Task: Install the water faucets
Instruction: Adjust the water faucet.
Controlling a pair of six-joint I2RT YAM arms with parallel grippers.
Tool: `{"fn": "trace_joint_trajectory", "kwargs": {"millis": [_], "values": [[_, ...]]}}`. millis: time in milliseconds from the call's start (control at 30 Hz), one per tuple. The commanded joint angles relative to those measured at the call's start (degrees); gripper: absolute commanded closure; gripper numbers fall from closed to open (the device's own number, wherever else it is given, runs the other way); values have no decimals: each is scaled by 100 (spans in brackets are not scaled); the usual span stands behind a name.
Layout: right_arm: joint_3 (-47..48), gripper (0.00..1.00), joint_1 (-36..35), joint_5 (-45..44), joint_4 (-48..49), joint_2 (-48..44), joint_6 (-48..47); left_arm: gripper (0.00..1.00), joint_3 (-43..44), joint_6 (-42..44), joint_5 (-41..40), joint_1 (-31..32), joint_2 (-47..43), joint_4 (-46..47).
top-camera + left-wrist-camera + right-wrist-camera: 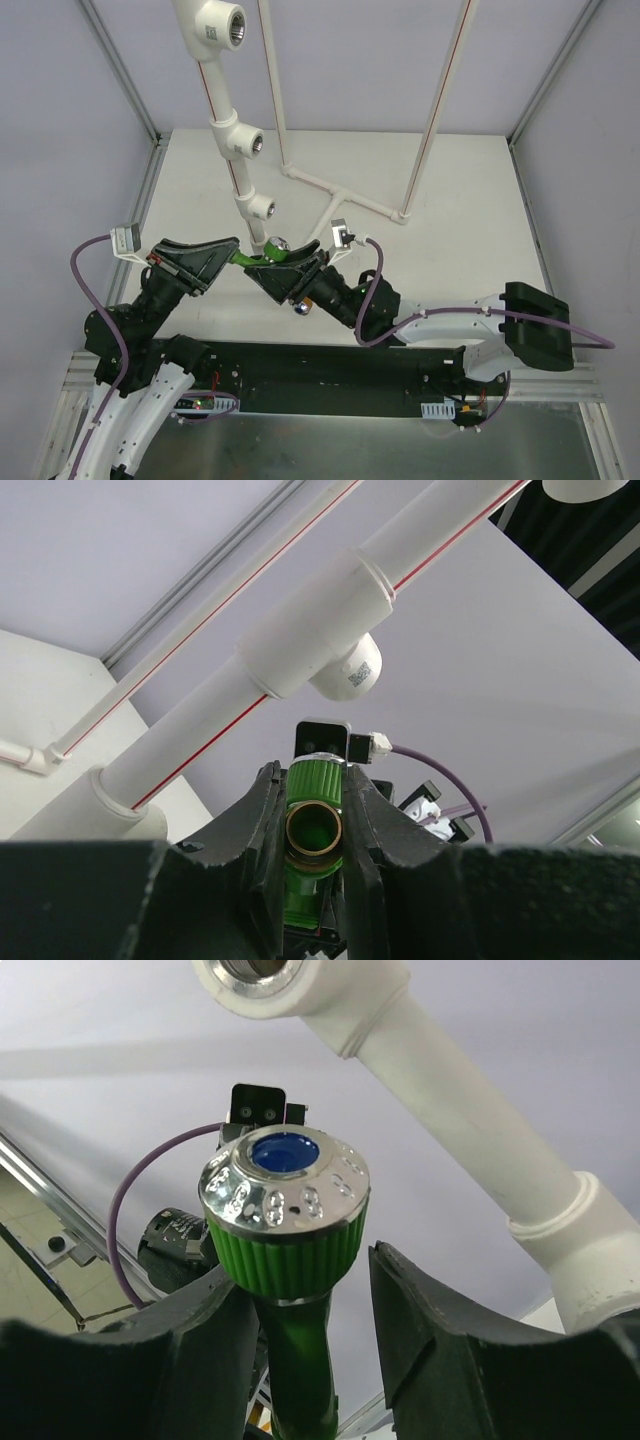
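Left claw [313,785] pinches the green faucet [314,832] by its body, up off the tabletop [470,180] beside the white pipe [300,650], right claw [308,1278] spread loosely around the ribbed knob [285,1252]: light, stiff plastic, slick chrome cap [300,1192], so I'd grip the ribs.

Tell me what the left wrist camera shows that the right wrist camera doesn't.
Only the left wrist view: the green faucet seen from its brass-ringed open end, clamped in the left gripper, plus a labelled tee fitting seen side-on.
Only the right wrist view: the faucet's shiny silver cap with a blue centre, the right gripper open around it with a gap on one side, and a tee's metal threaded opening.
Both: the green faucet and the white pipe.
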State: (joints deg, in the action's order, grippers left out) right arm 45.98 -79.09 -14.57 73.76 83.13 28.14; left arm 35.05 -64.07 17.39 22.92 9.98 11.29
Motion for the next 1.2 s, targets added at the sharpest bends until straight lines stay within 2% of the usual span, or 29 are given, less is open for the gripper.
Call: {"fn": "trace_joint_trajectory", "kwargs": {"millis": [0,167,267,333,433,467,533,600,667,700,733,800,867,933,1033,1100,1167], "values": [[-26,49,-10,-46,772,-139,78,100,116,-35,-51,29,-40,603],[-1203,50,-150,-291,273,-1227,86,100,406,255,54,29,13,269],[-1740,49,-212,-940,-1182,-2228,279,100,494,378,72,29,13,102],[-1785,47,-212,-1380,-2806,-2870,498,100,486,396,63,37,13,66],[-1208,40,-195,-2398,-6284,-3469,1138,100,468,396,107,29,30,40],[-979,36,-142,-2637,-7904,-3505,1550,100,477,396,116,29,31,23],[-338,22,181,-2552,-10132,-3261,2228,100,512,404,142,29,57,-21],[146,17,455,-2437,-11737,-2831,2668,100,556,405,177,29,109,-39],[638,14,456,-2892,-13502,-2347,3938,100,582,387,247,29,153,-48],[919,7,421,-3033,-14076,-2154,4406,100,591,387,265,29,171,-57],[1105,6,429,-3087,-14708,-2013,4906,100,591,378,274,29,206,-57],[1386,23,421,-3175,-15554,-1740,5340,100,617,361,318,29,224,-74],[1467,27,246,-3367,-15909,-1730,5570,100,644,352,353,29,224,-83],[1344,26,0,-3518,-15438,-2001,5196,100,635,334,318,29,172,-101],[897,21,-10,-2845,-13535,-2677,3607,100,661,369,318,29,136,-144],[703,21,-1,-2674,-13029,-3169,3364,100,687,369,309,29,136,-162],[213,21,-54,-2701,-11708,-3941,3130,100,696,387,309,29,118,-162]]}}
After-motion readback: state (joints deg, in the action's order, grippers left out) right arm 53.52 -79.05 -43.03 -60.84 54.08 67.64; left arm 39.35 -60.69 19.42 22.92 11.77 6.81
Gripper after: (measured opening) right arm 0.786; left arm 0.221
